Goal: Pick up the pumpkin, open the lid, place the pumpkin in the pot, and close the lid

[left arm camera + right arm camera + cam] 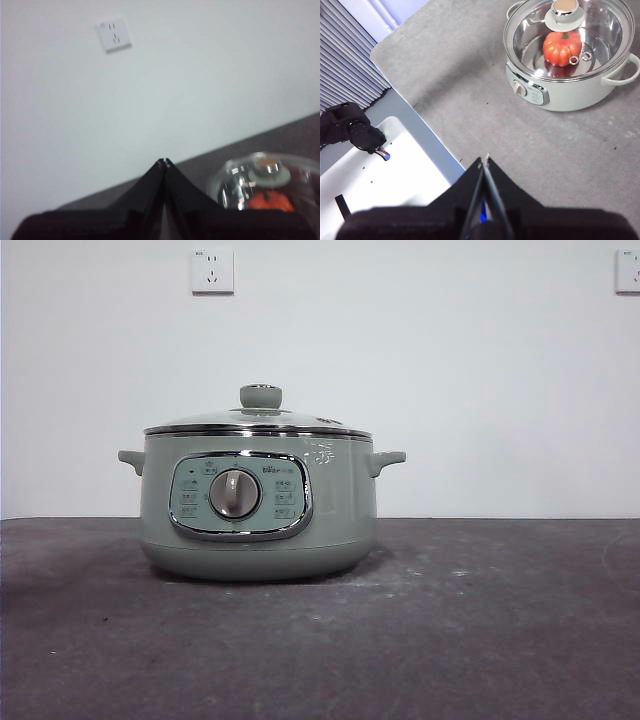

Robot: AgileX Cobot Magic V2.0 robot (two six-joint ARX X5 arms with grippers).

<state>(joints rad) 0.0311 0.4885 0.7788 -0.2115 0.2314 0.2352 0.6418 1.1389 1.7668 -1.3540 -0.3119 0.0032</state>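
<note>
Both pairs of black fingers, on the left gripper (164,161) and the right gripper (484,159), are pressed together with nothing between them, because the small ribbed orange pumpkin (562,48) already sits inside the squat sage-green pot (560,95) under the domed glass lid (568,30) (upper right of the right wrist view), so the task seems finished.

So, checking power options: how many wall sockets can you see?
2 in the front view: one socket high on the wall, above the pot; another socket cut by the right edge.

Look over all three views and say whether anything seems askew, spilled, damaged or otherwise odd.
Nothing stands out. The glass lid sits level and centred on the sage-green pot, the toy pumpkin rests upright inside, and nothing is spilled on the grey table. Both end effectors, left and right, are shut and away from the pot.
</note>
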